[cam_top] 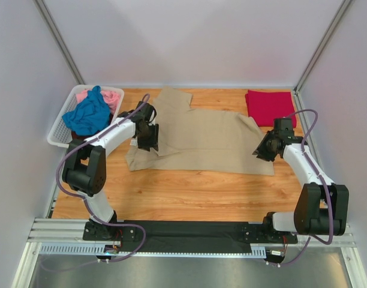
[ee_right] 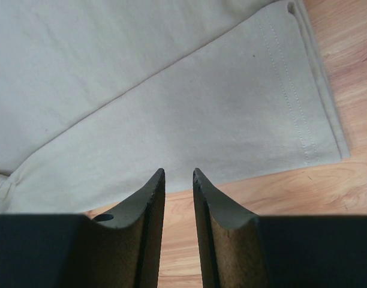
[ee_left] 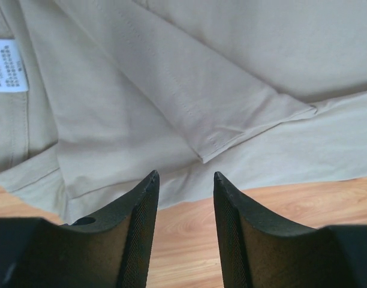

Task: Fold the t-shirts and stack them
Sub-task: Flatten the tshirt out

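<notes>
The tan t-shirt [cam_top: 201,138] lies spread flat across the middle of the table, with a sleeve [ee_left: 231,114] folded in over its body. The red t-shirt [cam_top: 268,106] lies folded at the back right. The blue t-shirt [cam_top: 87,117] and the pink t-shirt [cam_top: 111,97] sit bunched in the basket. A dark brown shirt is in view under the blue one. My left gripper [cam_top: 149,141] hovers over the tan shirt's left edge, open and empty [ee_left: 184,175]. My right gripper [cam_top: 261,150] hovers at the shirt's right hem [ee_right: 303,108], jaws narrowly open and empty [ee_right: 179,172].
A white lattice basket [cam_top: 57,135] stands at the back left corner. A white care label [ee_left: 6,66] shows inside the tan shirt's neck. Bare wooden table [cam_top: 189,195] runs along the front. Grey walls close in the back and both sides.
</notes>
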Robot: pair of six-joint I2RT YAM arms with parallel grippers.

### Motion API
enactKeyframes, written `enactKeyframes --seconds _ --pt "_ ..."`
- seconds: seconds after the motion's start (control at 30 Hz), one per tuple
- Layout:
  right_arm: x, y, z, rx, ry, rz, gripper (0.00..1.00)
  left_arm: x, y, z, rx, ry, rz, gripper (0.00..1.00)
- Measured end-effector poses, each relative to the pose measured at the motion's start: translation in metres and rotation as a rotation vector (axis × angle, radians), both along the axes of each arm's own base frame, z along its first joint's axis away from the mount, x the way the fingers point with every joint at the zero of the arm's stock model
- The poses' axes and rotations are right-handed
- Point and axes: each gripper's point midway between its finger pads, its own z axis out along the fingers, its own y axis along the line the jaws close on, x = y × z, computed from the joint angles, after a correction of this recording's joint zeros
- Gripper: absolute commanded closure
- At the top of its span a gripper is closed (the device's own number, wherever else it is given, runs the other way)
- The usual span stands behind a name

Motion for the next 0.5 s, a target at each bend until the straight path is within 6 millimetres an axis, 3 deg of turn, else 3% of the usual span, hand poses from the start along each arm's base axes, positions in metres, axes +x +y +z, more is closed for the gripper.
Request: enactKeyframes --seconds 0.1,0.33,0.5 --pt "0.000 0.000 0.000 0.002 0.000 -0.002 0.73 0.005 -0.006 -0.003 -0.029 -0.003 0.002 0.51" --pt "0.000 0.001 0.000 0.007 0.000 0.002 0.73 0.004 -0.006 -0.032 -0.010 0.067 0.054 0.51" --pt "0.000 0.001 0.003 0.007 -0.011 0.003 0.73 0.010 -0.004 -0.033 0.003 0.047 0.096 0.52"
